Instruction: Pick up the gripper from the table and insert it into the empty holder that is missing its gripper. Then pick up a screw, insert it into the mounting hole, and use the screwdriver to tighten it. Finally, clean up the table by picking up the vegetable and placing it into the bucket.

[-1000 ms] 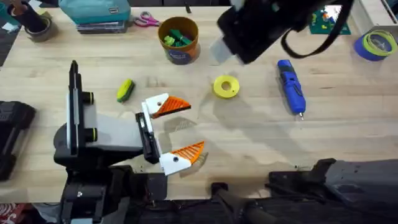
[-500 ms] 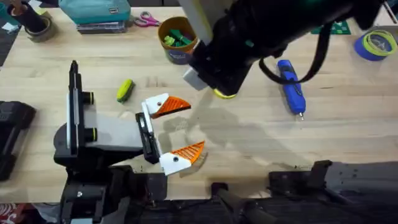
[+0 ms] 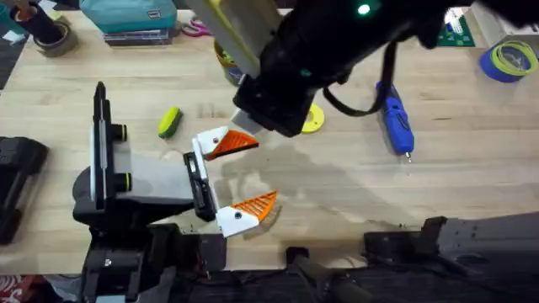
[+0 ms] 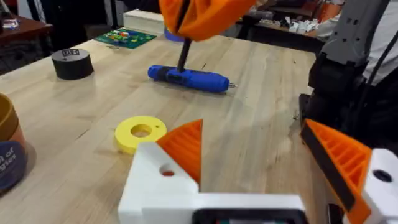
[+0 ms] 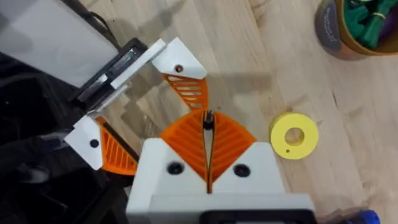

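Note:
My left gripper [image 3: 263, 171] lies open on the table. Each of its white holders [image 3: 210, 141] carries an orange ribbed gripper tip [image 3: 232, 145]; the far holder's mounting hole [image 5: 179, 68] faces up. The right arm [image 3: 320, 50] hangs large over the middle, and my right gripper [image 5: 208, 119] is shut on a thin dark screw [image 4: 183, 55] just above that holder. The blue screwdriver [image 3: 394, 118] lies to the right. The yellow-and-green vegetable [image 3: 169, 121] lies left of the claw. The bucket [image 5: 348, 31] holds dark green pieces; in the overhead view the arm hides most of it.
A yellow spool [image 3: 313, 122] sits partly under the right arm. A teal case [image 3: 126, 15], pink scissors [image 3: 194, 28] and a tape roll [image 3: 50, 35] line the back edge. A blue-and-yellow roll [image 3: 509, 61] is at the far right, near a green board.
The right arm has swung left and toward the left gripper, now covering the bucket and part of the yellow spool. The left arm has not moved.

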`<state>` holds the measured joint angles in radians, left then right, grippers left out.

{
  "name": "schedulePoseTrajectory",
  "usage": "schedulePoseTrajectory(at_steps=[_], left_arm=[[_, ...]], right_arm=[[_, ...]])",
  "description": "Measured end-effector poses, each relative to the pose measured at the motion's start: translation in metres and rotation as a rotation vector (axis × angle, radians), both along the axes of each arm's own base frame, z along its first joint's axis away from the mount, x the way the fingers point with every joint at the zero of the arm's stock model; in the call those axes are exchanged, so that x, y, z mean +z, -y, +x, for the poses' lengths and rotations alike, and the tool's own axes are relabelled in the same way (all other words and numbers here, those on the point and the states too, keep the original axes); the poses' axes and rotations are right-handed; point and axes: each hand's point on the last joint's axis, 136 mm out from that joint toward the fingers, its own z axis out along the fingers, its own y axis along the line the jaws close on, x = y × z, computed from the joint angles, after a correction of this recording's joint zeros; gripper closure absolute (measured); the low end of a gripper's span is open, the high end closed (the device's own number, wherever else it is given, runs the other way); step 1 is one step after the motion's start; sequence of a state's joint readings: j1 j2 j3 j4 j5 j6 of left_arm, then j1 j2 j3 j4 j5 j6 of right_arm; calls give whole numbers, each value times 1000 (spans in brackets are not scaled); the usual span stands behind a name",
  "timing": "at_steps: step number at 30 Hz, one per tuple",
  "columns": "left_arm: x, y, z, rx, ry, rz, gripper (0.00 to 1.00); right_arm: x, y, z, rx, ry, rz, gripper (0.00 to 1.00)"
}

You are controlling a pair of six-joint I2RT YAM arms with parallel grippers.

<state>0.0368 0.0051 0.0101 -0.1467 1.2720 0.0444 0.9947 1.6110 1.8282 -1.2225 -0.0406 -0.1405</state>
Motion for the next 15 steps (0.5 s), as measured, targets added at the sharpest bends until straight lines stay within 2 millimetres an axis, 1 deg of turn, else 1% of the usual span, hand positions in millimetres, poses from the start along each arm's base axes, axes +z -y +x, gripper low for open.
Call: schedulePoseTrajectory(at_steps=[7, 15], left_arm=[[0, 0, 0, 0, 0, 0, 15], [0, 0, 0, 0, 0, 0, 16]], right_arm=[[-11, -12, 0, 46, -6, -12, 995], [-9, -24, -9, 140, 16, 6, 995]])
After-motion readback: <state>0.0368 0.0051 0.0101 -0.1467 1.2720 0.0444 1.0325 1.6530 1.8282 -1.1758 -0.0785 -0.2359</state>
